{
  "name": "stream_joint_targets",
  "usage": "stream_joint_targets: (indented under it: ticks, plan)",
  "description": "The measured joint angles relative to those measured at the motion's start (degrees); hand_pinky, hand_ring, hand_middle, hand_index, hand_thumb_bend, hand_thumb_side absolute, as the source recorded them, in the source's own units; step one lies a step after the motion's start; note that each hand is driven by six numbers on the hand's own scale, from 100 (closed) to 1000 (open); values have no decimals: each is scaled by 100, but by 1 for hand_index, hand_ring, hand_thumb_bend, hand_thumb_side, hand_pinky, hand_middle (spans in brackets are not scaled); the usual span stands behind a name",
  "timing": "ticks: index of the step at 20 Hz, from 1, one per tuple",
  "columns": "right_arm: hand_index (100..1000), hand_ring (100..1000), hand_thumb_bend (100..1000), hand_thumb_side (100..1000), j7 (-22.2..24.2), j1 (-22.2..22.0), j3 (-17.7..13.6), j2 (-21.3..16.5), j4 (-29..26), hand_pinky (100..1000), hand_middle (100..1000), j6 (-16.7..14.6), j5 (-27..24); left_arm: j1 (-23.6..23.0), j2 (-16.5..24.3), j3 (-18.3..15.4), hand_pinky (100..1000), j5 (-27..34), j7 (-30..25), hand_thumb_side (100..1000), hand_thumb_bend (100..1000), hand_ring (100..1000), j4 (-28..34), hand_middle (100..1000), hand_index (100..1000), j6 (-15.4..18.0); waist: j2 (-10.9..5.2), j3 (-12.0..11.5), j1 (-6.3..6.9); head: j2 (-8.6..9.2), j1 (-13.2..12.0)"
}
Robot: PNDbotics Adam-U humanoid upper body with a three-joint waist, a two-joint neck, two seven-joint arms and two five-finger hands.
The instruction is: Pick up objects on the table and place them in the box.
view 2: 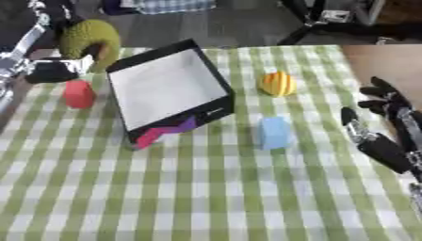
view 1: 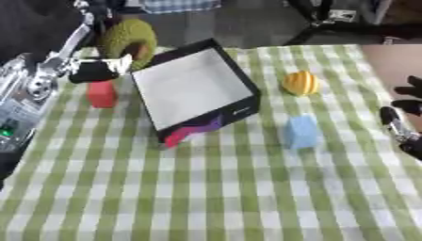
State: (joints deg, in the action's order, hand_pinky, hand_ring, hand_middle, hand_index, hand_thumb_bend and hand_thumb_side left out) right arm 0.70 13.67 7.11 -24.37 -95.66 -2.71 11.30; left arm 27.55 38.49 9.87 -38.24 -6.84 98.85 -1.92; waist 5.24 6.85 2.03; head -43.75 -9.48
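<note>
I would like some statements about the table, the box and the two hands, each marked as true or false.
1. The box holds no object. True: only its white inside shows.
2. The blue block lies inside the box. False: it lies on the checked cloth, to the right of the box.
3. The left hand holds a green ring-shaped object beside the box's left wall. True.
4. The right hand grips the orange ball. False: the ball lies alone on the cloth, and the right hand is open at the table's right edge.
5. The red block stands right of the box. False: it stands left of it.
</note>
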Motion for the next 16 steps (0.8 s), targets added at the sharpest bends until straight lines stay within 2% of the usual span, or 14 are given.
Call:
stream_joint_targets:
  ticks: [3, 7, 12, 16]
  plan:
    - [997, 805, 241, 529, 3, -3, 0, 9, 14, 884, 845, -3, -10, 432, -213, 388, 599, -209, -269, 327, 230, 438, -427, 476, 679, -107, 0, -1, -20, 0, 27]
    - [997, 805, 224, 536, 3, -6, -1, 52, 14, 884, 845, -5, -53, 1010, -541, 645, 621, -554, -631, 375, 285, 467, -1013, 503, 699, -381, 0, -6, -40, 0, 90]
    - [997, 805, 216, 539, 7, -6, -1, 94, 16, 884, 846, -10, -80, 1761, -994, 658, 638, -1024, -1097, 404, 324, 483, -1779, 519, 712, -778, 0, 10, -83, -1, 155]
    - [998, 805, 211, 541, 11, -4, -2, 98, 17, 884, 845, -14, -102, 2111, -1299, 539, 694, -1397, -1470, 441, 357, 558, -2381, 594, 768, -973, 0, 48, -91, -1, 155]
